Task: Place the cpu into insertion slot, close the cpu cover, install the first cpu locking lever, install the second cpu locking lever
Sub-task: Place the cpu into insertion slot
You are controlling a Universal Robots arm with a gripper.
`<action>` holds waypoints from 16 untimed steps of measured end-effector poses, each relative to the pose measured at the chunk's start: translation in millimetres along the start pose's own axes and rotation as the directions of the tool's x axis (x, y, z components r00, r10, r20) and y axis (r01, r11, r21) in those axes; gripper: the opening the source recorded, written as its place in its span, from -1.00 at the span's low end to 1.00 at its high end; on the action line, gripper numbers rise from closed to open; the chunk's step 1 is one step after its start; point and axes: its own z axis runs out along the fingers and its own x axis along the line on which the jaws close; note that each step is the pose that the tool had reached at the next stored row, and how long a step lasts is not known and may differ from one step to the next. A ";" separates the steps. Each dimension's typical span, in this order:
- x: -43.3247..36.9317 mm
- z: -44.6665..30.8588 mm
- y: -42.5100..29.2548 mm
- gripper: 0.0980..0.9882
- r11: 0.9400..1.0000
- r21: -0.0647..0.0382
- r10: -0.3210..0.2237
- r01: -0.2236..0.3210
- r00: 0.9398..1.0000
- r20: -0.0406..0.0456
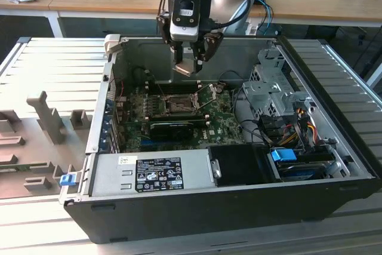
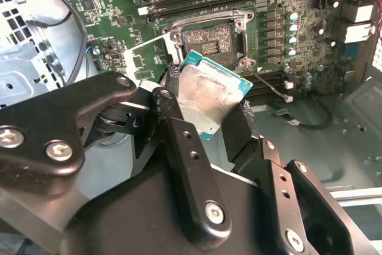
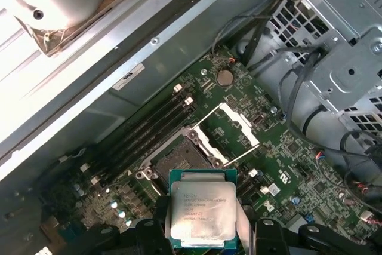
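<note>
**A:** Where was the insertion slot [image 1: 178, 104] seen?

**B:** In the exterior view it was found at six o'clock of the gripper [image 1: 191, 58], apart from it and uncovered. The cpu cover [image 3: 230, 129] was seen swung up beside it.

**A:** And the cpu [image 3: 202, 207]?

**B:** It was pinched by its edges in the gripper, hung over the slot, not yet seated.

**A:** What was judged likely to go wrong?

**B:** A corner could be set down askew, since the cpu appeared tilted in the second wrist view. The slot's contacts might be bent, or the cpu dropped if its thin edges were let slip.
</note>
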 end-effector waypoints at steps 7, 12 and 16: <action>0.0 0.5 -0.1 -0.03 0.999 0.000 0.033 -0.033 0.999 0.003; 0.0 0.9 -0.1 -0.03 0.998 -0.001 0.066 -0.066 0.998 0.005; 0.0 1.0 -0.1 -0.03 0.995 -0.001 0.100 -0.100 0.995 0.008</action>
